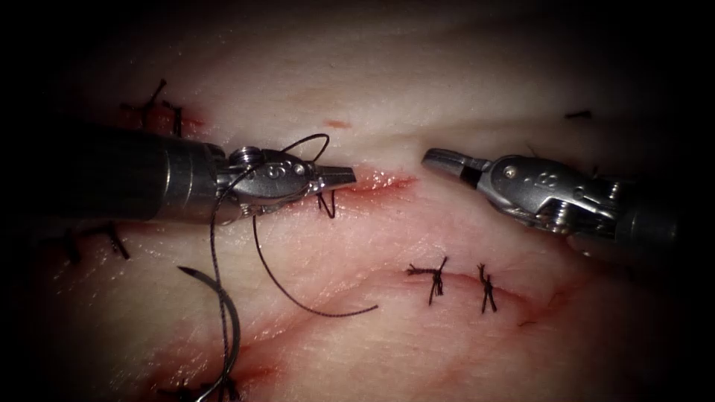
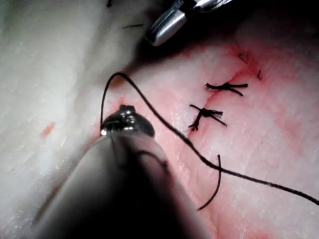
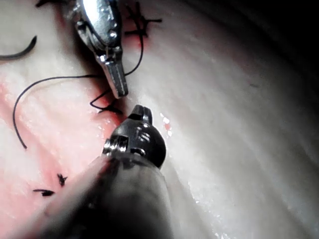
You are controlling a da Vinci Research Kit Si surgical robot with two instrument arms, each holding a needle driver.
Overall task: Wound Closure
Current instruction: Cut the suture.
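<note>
On the tissue a short cut lies wet with red fluid between the two tools. My left tool comes in from the left, its tip at the cut's left end, jaws empty, the thread looped around its wrist. The same tool shows in the right wrist view. One strand runs down to the curved needle, which lies free on the tissue at lower left, held by neither tool. A loose tail curls below. My right tool hovers just right of the cut, jaws slightly open and empty.
A knot with short ends sits under the left tool's jaws. Two tied stitches close a lower cut. Older stitches sit at upper left, and more at far left. The long thread crosses the tissue.
</note>
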